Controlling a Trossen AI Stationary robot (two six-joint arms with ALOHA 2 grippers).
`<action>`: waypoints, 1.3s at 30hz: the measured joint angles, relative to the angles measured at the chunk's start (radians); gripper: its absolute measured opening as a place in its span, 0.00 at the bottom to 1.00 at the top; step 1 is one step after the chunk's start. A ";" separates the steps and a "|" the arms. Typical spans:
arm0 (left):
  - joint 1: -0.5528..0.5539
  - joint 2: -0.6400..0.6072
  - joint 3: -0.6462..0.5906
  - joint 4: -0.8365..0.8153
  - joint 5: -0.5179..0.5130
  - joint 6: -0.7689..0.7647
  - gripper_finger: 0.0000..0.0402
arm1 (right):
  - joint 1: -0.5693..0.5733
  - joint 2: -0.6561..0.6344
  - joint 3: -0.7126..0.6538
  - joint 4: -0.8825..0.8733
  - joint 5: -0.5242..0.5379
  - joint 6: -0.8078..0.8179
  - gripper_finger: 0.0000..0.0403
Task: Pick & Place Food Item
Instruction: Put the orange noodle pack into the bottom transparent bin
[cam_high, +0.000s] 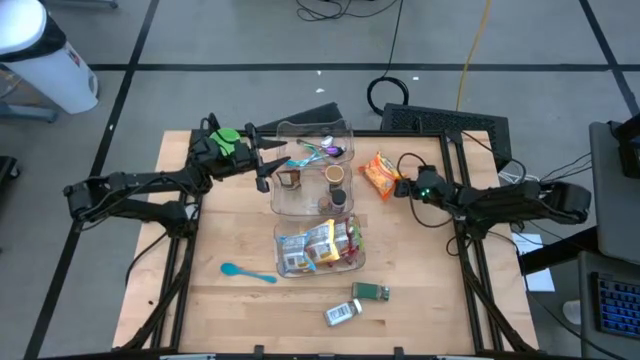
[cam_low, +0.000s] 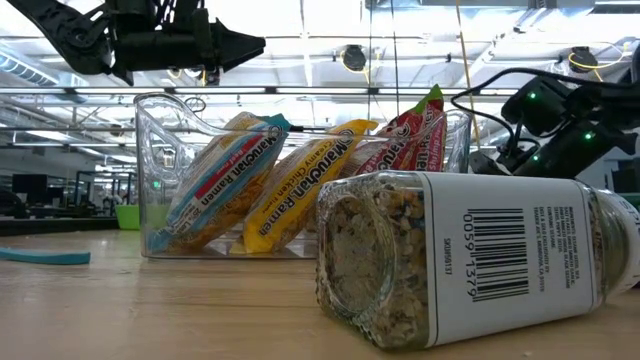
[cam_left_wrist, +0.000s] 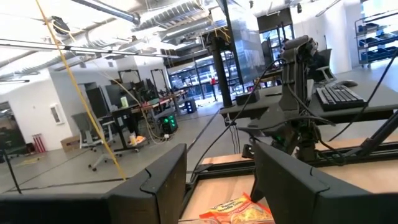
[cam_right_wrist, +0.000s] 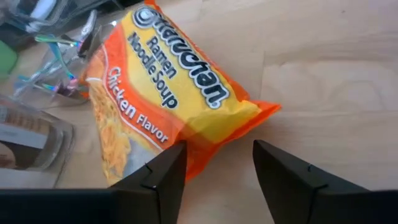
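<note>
An orange chicken-flavor ramen packet (cam_right_wrist: 161, 93) lies flat on the wooden table (cam_high: 230, 230), right of the far clear bin (cam_high: 312, 165); the high view shows the packet (cam_high: 378, 172) too. My right gripper (cam_right_wrist: 214, 168) is open and slants down at it from the table's right side. The packet's nearest orange end (cam_right_wrist: 211, 152) lies between its fingers. My left gripper (cam_high: 265, 160) hangs open above the far bin's left side with nothing between its fingers (cam_left_wrist: 155, 183). My right gripper's fingers stand on either side of the packet's sealed orange end (cam_right_wrist: 208, 155), coming slanted down from the table's right side. One finger (cam_right_wrist: 165, 171) overlaps the packet's edge in the wrist view; whether it touches I cannot tell. The packet lies flat on the table.
The far bin holds utensils and small cups. A near clear bin (cam_high: 320, 245) holds several ramen packets (cam_low: 300, 180). A blue spoon (cam_high: 247, 272) lies at the front left. A spice jar (cam_low: 470, 260) lies on its side and a green item (cam_high: 372, 292) sits near the front edge.
</note>
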 joint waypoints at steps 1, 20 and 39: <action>0.000 0.000 0.000 0.000 0.000 0.000 0.49 | -0.002 0.010 0.000 0.007 0.000 -0.007 0.42; 0.000 0.000 0.000 0.000 0.000 -0.002 0.49 | -0.005 0.139 0.000 0.303 -0.016 -0.251 0.01; 0.000 0.000 0.000 -0.015 -0.001 -0.012 0.49 | -0.005 -0.141 0.001 0.308 -0.132 -0.557 0.00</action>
